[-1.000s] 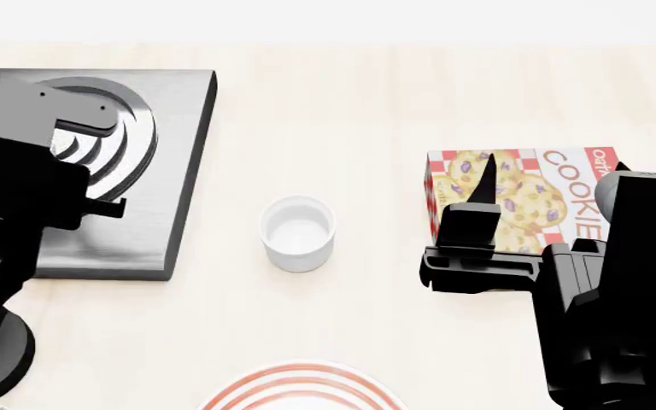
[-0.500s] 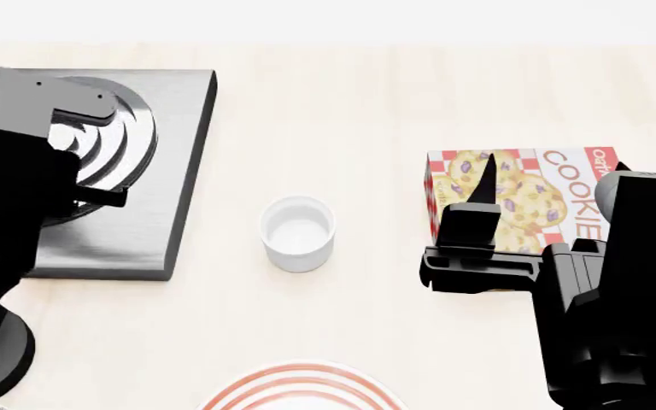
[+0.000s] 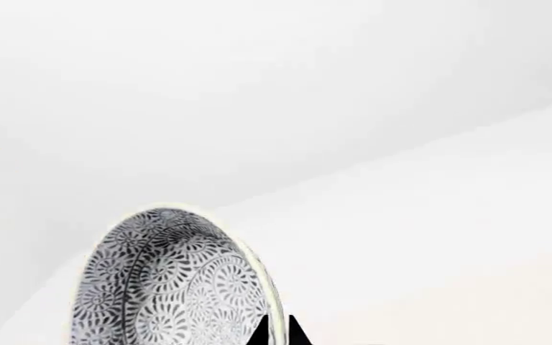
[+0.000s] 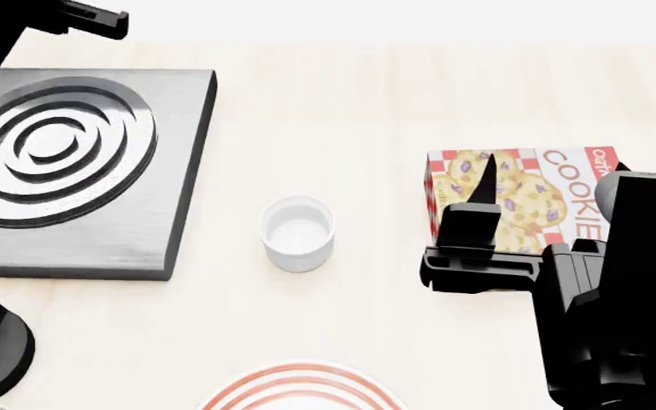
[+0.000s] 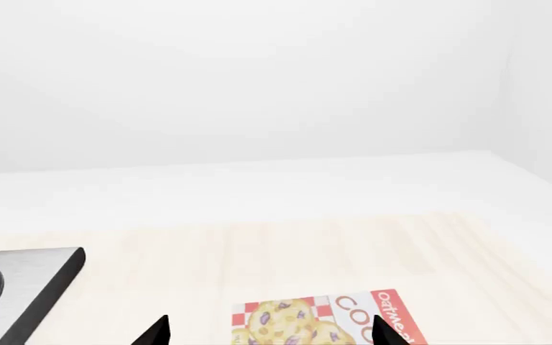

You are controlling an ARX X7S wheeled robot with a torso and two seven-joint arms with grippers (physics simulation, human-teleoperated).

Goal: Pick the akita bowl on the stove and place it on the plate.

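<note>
At the edge of the left wrist view a dark fingertip [image 3: 290, 332] is seen just beside the rim of the akita bowl [image 3: 166, 284], which fills the lower part of that picture against a blank pale background, its patterned inside turned toward the camera. The left fingers appear to be closed on the rim, and the bowl is judged to be held clear of the stove [image 4: 72, 171], whose burner rings lie bare in the head view.

The lift is therefore taken as done. What is left is the carry across the counter [image 4: 340, 111] to the plate [image 4: 301, 389], of which only the red-striped far rim shows at the bottom of the head view, and then the release.

The bowl is shown only by the left wrist view; in the head view the left arm is cut off at the top corner. The right fingers [image 5: 269, 330] are seen spread apart and empty above the cookie box [image 4: 522, 196]. A plain white cup [image 4: 297, 232] stands between stove and box.
</note>
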